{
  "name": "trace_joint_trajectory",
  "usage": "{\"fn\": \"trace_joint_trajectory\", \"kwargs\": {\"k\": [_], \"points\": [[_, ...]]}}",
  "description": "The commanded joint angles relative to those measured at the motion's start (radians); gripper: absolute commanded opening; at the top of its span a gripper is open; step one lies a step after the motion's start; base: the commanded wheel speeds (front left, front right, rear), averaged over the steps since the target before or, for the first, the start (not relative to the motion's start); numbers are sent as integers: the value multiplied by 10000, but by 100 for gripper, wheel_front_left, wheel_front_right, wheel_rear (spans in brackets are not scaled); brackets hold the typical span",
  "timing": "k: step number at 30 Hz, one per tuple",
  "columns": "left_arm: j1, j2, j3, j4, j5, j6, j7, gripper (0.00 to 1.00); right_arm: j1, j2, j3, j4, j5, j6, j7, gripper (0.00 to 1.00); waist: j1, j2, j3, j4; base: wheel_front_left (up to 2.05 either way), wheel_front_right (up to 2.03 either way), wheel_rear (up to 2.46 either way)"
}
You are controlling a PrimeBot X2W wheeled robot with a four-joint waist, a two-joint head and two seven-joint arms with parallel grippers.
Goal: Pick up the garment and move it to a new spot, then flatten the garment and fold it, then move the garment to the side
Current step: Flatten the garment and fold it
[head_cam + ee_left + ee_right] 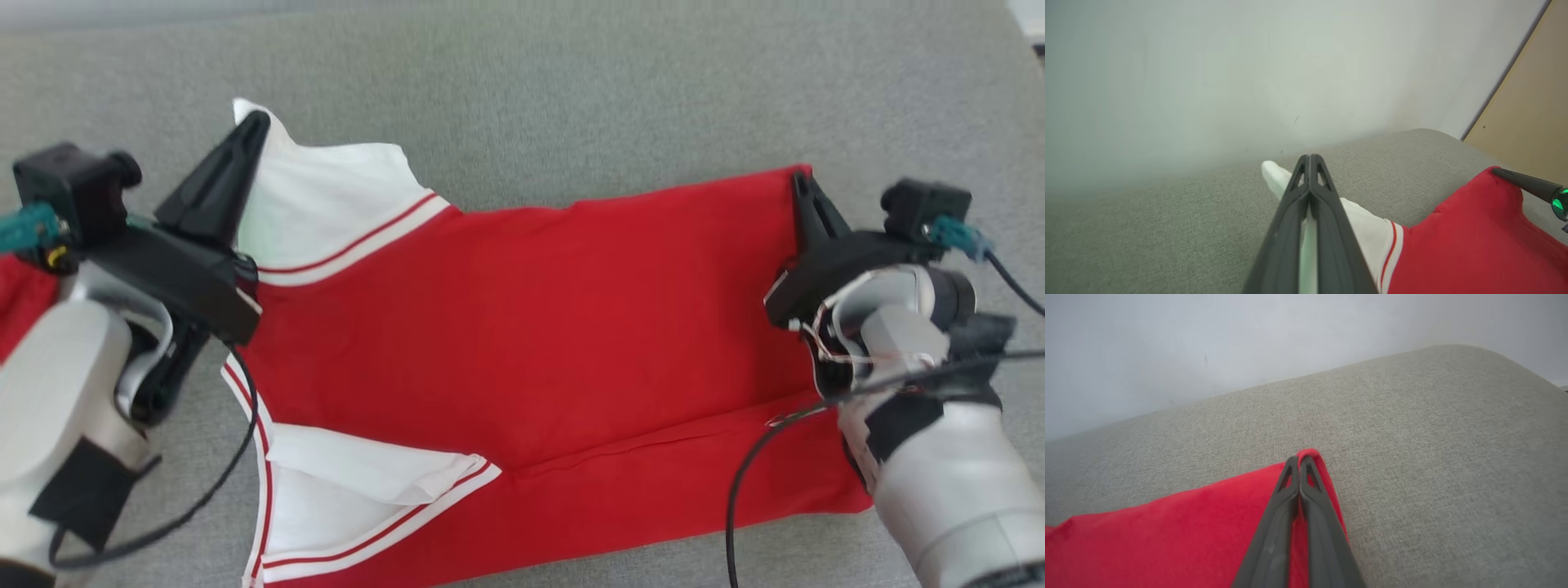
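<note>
Garment [531, 327] stretches between my outstretched arms. Left gripper [257, 124] has its jaws clamped on the white sleeve [326, 196]. Right gripper [800, 181] pinches the red corner [1315, 455].

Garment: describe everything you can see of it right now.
The garment is a red shirt of soft cloth with two white sleeves edged in red stripes. It lies spread sideways on the grey cushion, with a crease along its near side. The left pincer is shut on the far sleeve's tip, the right pincer on the far hem corner.

Head camera above garment [531, 327]; both wrist cameras close, low, toward wall [1208, 61].
</note>
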Motion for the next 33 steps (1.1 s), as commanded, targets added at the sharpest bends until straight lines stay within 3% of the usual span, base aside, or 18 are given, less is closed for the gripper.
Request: {"fn": "trace_joint_trajectory", "kwargs": {"k": [1, 14, 21, 25, 33], "points": [[353, 147, 74, -215, -123, 105, -140, 0, 399, -120, 117, -303, 254, -6, -63, 0, 0, 0, -368, 25, 0, 0, 0], [3802, 965, -29, -3866, 663, 1343, -1128, 0, 3390, -1724, 993, -4104, 2898, -6, -65, 0, 0, 0, -1063, 224, 0, 0, 0], [5591, 617, 6, -4862, 1273, 2006, -1329, 0, 4851, -2539, 1325, -5421, 3822, -6, -31, 0, 0, 0, -1229, 498, 0, 0, 0], [6362, 225, 375, -5013, 1533, 2119, -1333, 0, 5549, -2854, 1420, -5987, 4205, -4, 36, 0, 0, 0, -1344, 669, 0, 0, 0], [7530, -790, 956, -4565, 2318, 1525, -1337, 0, 6606, -3390, 1530, -6690, 4499, -4, 679, 0, 0, 0, -1620, 891, 0, 0, 0]]}}
